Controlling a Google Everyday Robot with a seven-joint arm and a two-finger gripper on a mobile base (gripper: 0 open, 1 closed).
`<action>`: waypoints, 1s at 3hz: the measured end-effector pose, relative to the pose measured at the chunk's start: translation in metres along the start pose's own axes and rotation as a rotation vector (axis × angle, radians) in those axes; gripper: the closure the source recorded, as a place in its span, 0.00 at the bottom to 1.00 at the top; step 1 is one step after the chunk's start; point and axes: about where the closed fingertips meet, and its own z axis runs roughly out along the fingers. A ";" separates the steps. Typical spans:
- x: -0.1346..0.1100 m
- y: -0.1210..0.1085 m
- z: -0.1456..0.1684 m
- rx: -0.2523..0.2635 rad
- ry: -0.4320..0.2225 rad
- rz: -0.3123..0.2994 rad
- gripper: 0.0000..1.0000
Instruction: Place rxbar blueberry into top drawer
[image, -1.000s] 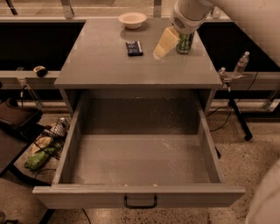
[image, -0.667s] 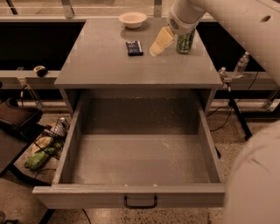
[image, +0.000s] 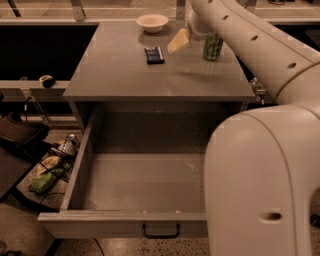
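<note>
The rxbar blueberry (image: 154, 55), a small dark navy bar, lies flat on the grey cabinet top (image: 120, 70) near the back. My gripper (image: 178, 42), with pale yellow fingers, hangs just above the top, a little to the right of the bar and apart from it. It holds nothing that I can see. The top drawer (image: 145, 182) is pulled wide open below, its speckled floor bare, with a black pull handle (image: 160, 231) on the front panel. My white arm (image: 260, 150) covers the drawer's right side.
A green soda can (image: 213, 46) stands right of the gripper. A white bowl (image: 152, 22) sits at the back of the top. Clutter with green items (image: 47, 175) lies on the floor left of the drawer.
The gripper has moved left and toward the bar, away from the can. The arm now fills more of the right side of the view. The bar has not moved.
</note>
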 end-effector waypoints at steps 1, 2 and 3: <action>-0.011 0.001 0.022 -0.012 -0.029 0.061 0.00; -0.011 0.001 0.022 -0.012 -0.028 0.061 0.00; -0.023 0.003 0.020 -0.006 -0.014 0.009 0.00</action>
